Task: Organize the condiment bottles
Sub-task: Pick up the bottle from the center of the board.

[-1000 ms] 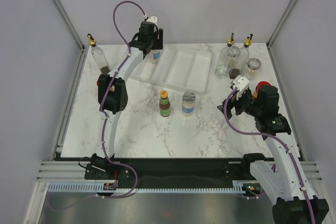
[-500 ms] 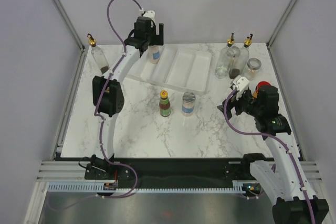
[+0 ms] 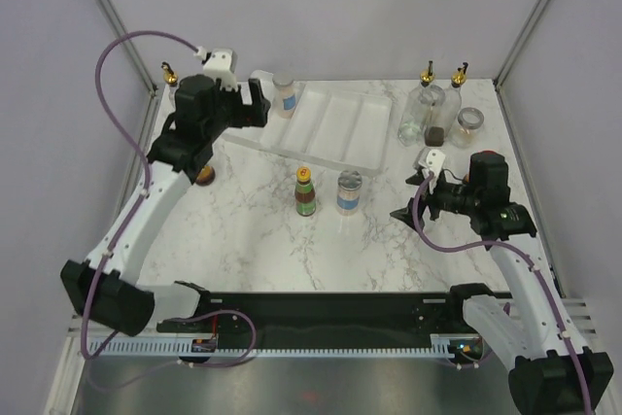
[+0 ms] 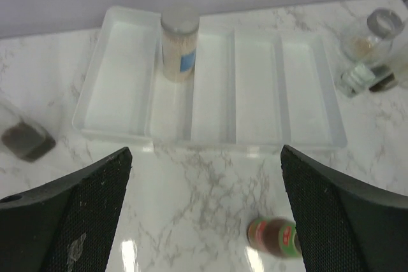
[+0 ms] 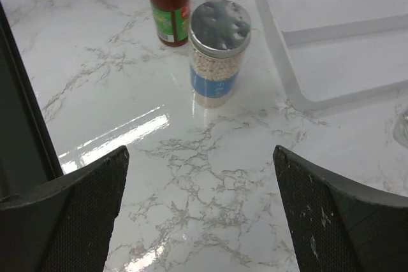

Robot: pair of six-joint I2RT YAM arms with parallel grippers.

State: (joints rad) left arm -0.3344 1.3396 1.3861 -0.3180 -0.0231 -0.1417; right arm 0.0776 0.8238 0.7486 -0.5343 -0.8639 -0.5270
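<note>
A silver-lidded spice jar [image 3: 284, 94] [image 4: 179, 46] stands upright in the left part of the white tray [image 3: 335, 128] [image 4: 258, 87]. My left gripper [image 3: 255, 116] [image 4: 205, 176] hangs open, left of and nearer than the tray, holding nothing. The orange-capped sauce bottle [image 3: 305, 192] [image 4: 274, 237] [image 5: 169, 4] and a blue-labelled spice jar [image 3: 348, 191] [image 5: 220, 52] stand on the marble in front of the tray. My right gripper [image 3: 406, 196] [image 5: 199, 157] is open and empty, right of that jar. Two cruets [image 3: 425, 112] and a silver-lidded jar [image 3: 469, 121] stand at the back right.
One gold-spouted cruet [image 3: 170, 75] at the back left is mostly hidden behind my left arm; its dark base [image 4: 25, 141] shows in the left wrist view. A red lid [image 3: 486, 156] peeks out behind my right arm. Grey walls enclose the marble table [image 3: 262, 240].
My left gripper opened, left the spice jar standing in the tray, and drew back to the left and toward me. My right gripper shifted slightly left and down toward the blue-labelled jar.
</note>
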